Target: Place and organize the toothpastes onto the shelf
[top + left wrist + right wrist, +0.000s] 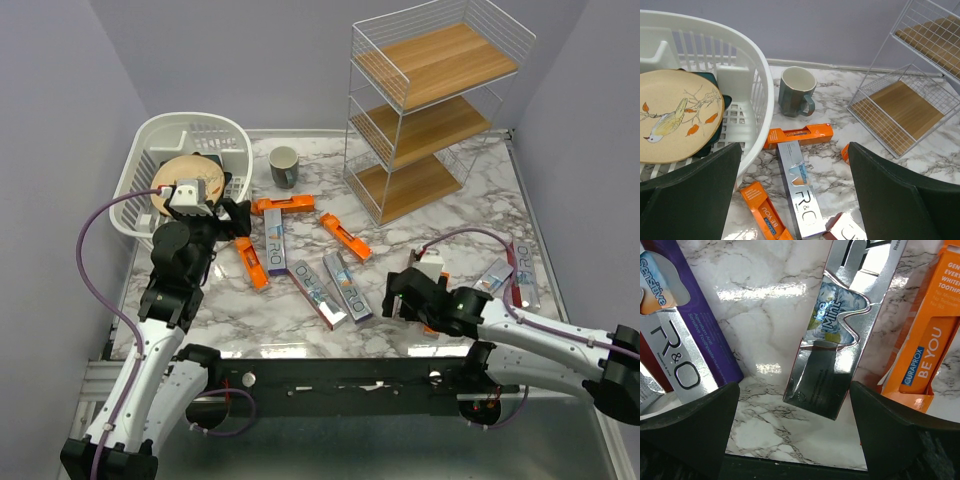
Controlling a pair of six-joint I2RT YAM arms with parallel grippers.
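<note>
Toothpaste boxes [345, 283] are scattered on the marble desk [250, 320], none on the wire shelf [430, 100]. Light, stiff, glossy cardboard, judged crushable, is best pinched across the narrow width mid-length. The left end effector [795, 165] and right end effector [794, 390] are held wide, empty; the latter hangs above the Ice Mint box [832, 340], hemmed by an R&O box [675, 340] and a Curaprox box [925, 355].

Bright light; glare on marble table [765, 290] & foil box [832, 360]; soft shadows; wrist cams sharp

The top view looks down on the whole table [240, 310] from behind; the wrist views sit close, sharing its toothpastes [799, 192].
</note>
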